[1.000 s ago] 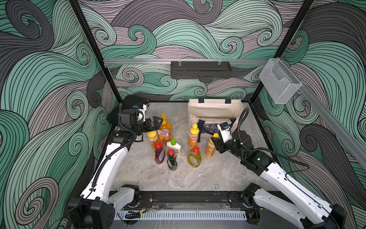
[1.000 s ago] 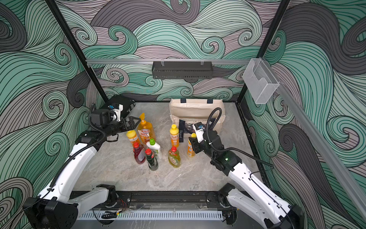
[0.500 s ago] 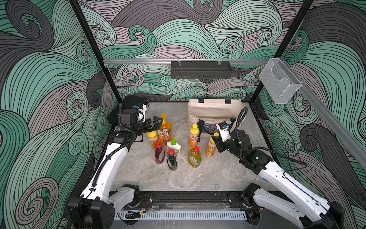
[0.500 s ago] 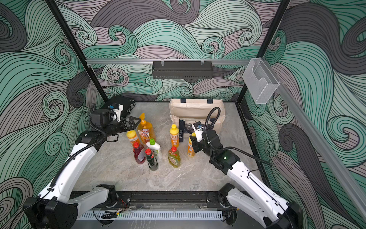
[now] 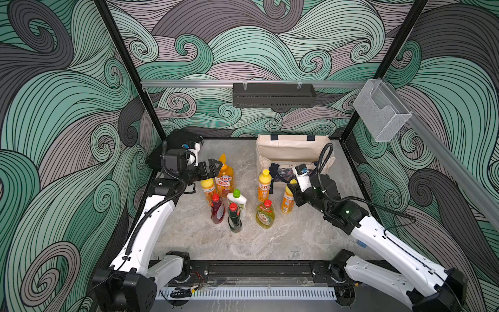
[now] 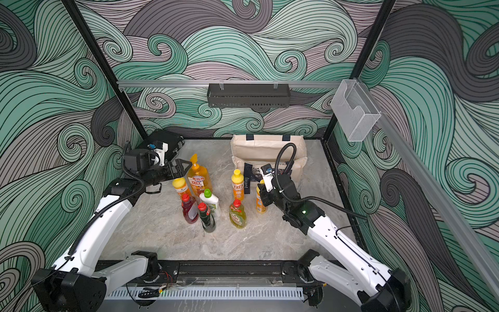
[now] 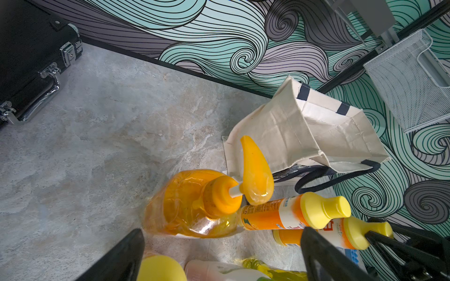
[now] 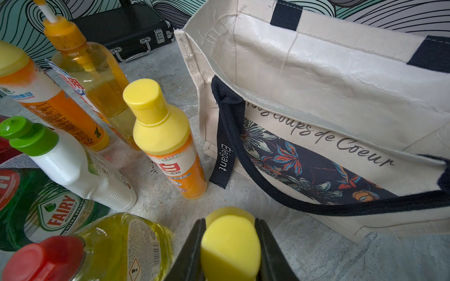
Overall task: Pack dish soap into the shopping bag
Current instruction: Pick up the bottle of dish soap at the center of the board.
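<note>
**benchlurker:** so what's to be made out here, left to right?

**yam_watcher:** a black hard case [image 5: 172, 146] is tucked into the far left corner. Just beside it the left gripper [image 5: 214, 168] is held with its jaws wide apart and nothing between them; it's poised next to the amber pump bottle [image 5: 225, 179] and just above the first orange bottle [image 5: 208, 189]. In front of those, the red bottle [image 5: 217, 209], the white green-capped bottle [image 5: 237, 200] and the dark-green bottle [image 5: 234, 218] are bunched close together.

**benchlurker:** and further right?

**yam_watcher:** the second orange bottle [image 5: 264, 185] is stood near the bag's front corner, with the yellow red-capped bottle [image 5: 265, 214] in front of it. The third orange bottle [image 5: 286, 202] is clamped at its yellow cap by the right gripper [image 8: 230, 245], the jaws pressed to both sides; it's kept upright, just in front of the floral panel. The shopping bag [image 5: 291, 151] is stood open at the back right; all eight bottles are seen outside it.
</note>
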### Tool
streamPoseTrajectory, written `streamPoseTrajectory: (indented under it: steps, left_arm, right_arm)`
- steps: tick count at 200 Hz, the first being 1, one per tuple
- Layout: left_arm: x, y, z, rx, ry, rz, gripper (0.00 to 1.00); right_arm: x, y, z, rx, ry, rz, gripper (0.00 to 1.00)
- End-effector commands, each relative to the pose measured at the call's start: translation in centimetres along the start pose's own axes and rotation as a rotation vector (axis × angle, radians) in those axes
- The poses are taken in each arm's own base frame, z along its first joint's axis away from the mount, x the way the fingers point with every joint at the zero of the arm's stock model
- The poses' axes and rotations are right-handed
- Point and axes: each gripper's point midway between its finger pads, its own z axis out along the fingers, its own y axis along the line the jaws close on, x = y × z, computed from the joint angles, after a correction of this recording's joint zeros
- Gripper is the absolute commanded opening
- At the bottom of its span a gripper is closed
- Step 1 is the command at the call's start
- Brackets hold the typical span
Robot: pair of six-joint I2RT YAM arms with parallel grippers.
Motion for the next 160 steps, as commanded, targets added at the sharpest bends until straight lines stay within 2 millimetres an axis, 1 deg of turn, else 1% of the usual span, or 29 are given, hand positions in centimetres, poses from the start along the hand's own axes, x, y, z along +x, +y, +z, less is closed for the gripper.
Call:
streamPoseTrajectory:
  steps: [1, 3, 7, 19, 74, 97, 118, 138, 160]
  left_arm:
    - [-1.0, -1.0, -1.1, 0.006, -0.030, 0.039, 0.99]
    - [-1.0, -1.0, -1.1, 0.005, -0.031, 0.040, 0.99]
    - [-1.1, -1.1, -1.2, 0.004, -0.033, 0.043, 0.99]
    - [-1.4, -1.2, -1.5, 0.001, -0.042, 0.050, 0.98]
    - [-2.9, -2.7, -2.7, 0.020, -0.066, 0.083, 0.99]
    - [-3.7, -4.0, -3.5, 0.036, -0.083, 0.116, 0.99]
    - [-4.6, -5.7, -3.7, 0.070, -0.094, 0.136, 0.99]
    - [-5.1, -7.4, -3.1, 0.111, -0.088, 0.154, 0.99]
    - [-5.9, -9.4, -2.1, 0.156, -0.079, 0.169, 0.99]
  right_arm:
    - [-1.8, -1.3, -1.0, 0.076, -0.028, -0.025, 0.00]
    - [-1.9, -1.3, -1.0, 0.078, -0.032, -0.025, 0.00]
    - [-1.4, -1.4, -1.1, 0.082, -0.012, -0.032, 0.00]
    - [-1.7, -1.7, -1.5, 0.092, -0.013, -0.037, 0.00]
    - [-4.3, -2.5, -3.4, 0.124, -0.028, -0.040, 0.00]
    - [-5.7, -2.7, -4.4, 0.128, -0.042, -0.039, 0.00]
    - [-6.7, -2.8, -5.0, 0.133, -0.058, -0.044, 0.00]
    - [-7.9, -3.0, -5.4, 0.141, -0.082, -0.056, 0.00]
    - [-10.3, -3.0, -6.1, 0.141, -0.121, -0.064, 0.00]
